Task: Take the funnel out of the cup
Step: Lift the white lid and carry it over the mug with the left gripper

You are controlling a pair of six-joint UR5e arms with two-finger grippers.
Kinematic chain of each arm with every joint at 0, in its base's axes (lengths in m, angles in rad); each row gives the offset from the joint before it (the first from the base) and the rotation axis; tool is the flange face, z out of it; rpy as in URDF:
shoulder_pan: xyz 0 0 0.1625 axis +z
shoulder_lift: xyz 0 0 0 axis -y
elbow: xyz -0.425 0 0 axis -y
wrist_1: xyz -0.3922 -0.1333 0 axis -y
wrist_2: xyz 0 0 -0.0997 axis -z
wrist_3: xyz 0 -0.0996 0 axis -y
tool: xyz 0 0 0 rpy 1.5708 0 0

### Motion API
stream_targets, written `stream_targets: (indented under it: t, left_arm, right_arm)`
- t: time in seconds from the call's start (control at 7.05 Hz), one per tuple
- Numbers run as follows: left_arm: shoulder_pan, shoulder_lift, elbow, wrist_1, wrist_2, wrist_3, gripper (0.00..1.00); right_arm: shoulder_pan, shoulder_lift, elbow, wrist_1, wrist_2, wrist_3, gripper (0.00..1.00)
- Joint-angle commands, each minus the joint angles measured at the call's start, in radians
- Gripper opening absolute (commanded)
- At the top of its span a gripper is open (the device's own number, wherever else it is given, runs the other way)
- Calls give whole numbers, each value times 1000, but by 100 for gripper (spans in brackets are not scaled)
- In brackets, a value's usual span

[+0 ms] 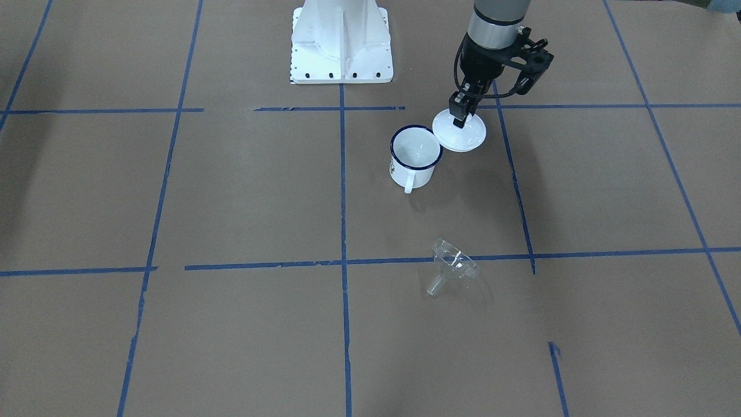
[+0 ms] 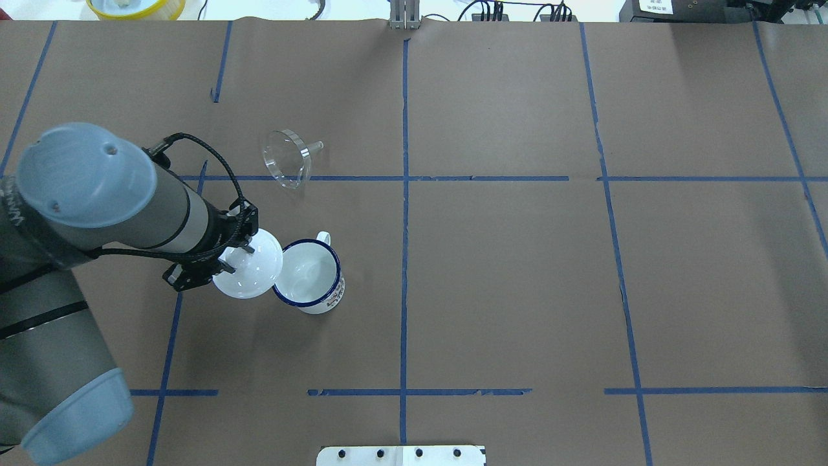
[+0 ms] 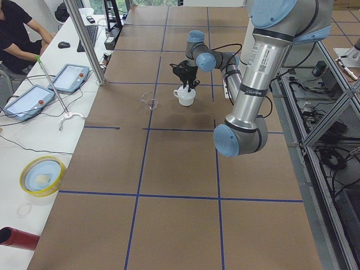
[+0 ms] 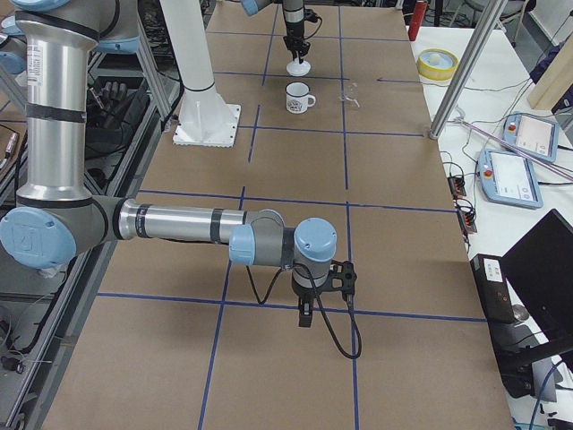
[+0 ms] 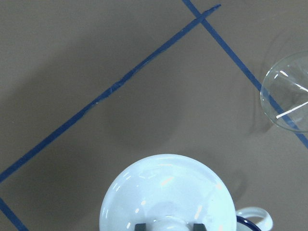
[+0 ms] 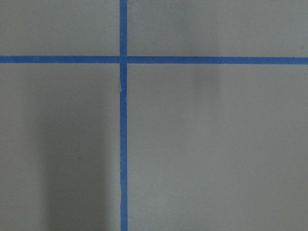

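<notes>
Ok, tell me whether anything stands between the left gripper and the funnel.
Nothing visible does: only bare table lies between the left gripper and the funnel, which lies on its side outside the cup. But that gripper is shut on the white lid.

— Where is the left arm [image 2: 116, 200]?
— It reaches forward over the worktop [image 2: 517, 291], with its last joint turned so that the left gripper [image 1: 461, 119] points straight down.
— And its grip?
— The fingers [image 5: 140, 226] stand close on either side of the knob of a lid [image 1: 470, 139], clamped on it.
— The right arm [image 4: 179, 222]?
— It is well apart from the left, at its own end of the worktop. The forearm lies level and the right gripper [image 4: 305, 313] hangs downward, well above the surface.
— Are its fingers apart or together?
— They are wide apart. Only the side view shows that gripper, and its own wrist camera catches no fingers.
</notes>
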Motion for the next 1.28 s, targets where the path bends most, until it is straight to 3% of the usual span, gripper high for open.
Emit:
stream_targets:
  t: [0.0,0.43,1.13]
  left_arm:
    - [24,-104,109,33,-33,0,0]
    - [30,-164,142,80,-27,4,0]
    - [47,-175,185,72,-21,44,0]
  right_arm:
    - [0,0,0,0,0,0,100]
    - [0,0,0,0,0,0,100]
    - [0,0,0,0,0,0,100]
